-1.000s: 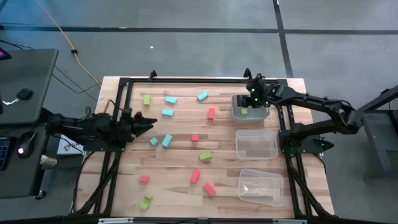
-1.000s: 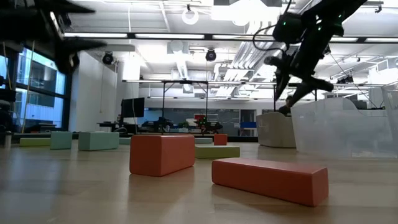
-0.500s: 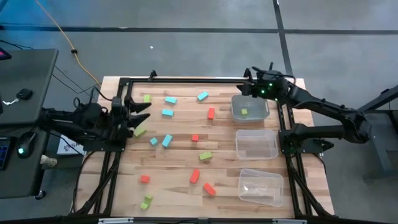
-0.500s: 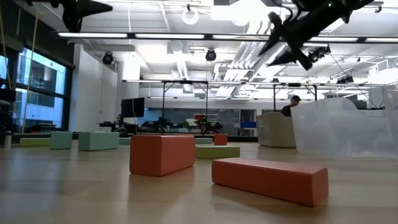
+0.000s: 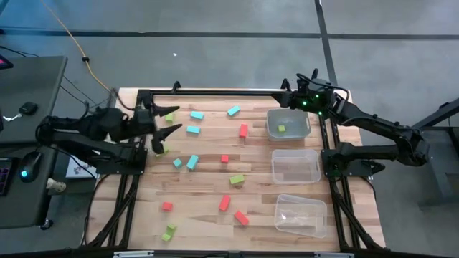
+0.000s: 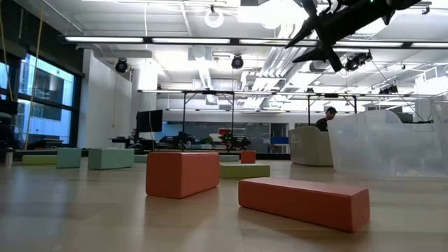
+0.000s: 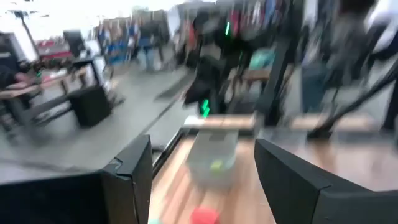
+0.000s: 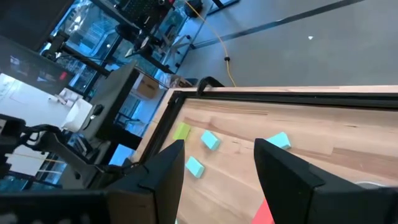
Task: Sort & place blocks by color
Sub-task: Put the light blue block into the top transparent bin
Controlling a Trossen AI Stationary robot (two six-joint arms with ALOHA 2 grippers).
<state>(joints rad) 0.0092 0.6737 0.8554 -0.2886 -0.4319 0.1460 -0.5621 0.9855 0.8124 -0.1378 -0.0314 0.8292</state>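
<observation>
Small lime green, light blue and red-orange blocks lie scattered on the wooden table (image 5: 208, 190), among them a green block (image 5: 170, 114), a blue block (image 5: 192, 130) and a red block (image 5: 243, 130). One green block (image 5: 281, 129) lies inside the far clear bin (image 5: 305, 130). My left gripper (image 5: 172, 120) hangs open above the table's left side, with nothing between its fingers (image 7: 134, 180). Raised beside the far bin near the table's far edge, my right gripper (image 5: 285, 99) is also open and holds nothing (image 8: 217, 152).
Two more clear bins, the middle bin (image 5: 295, 166) and the near bin (image 5: 300, 213), stand along the right side. A black frame rail (image 5: 215, 92) runs along the far edge. In the low view two red blocks (image 6: 182, 173) (image 6: 302, 201) lie closest to the camera.
My left gripper has risen well clear of the table, rolled about its own axis and drifted toward the far edge, staying open. My right gripper has lifted from over the far bin and tipped from pointing down to nearly level. The green block in that bin has not moved.
</observation>
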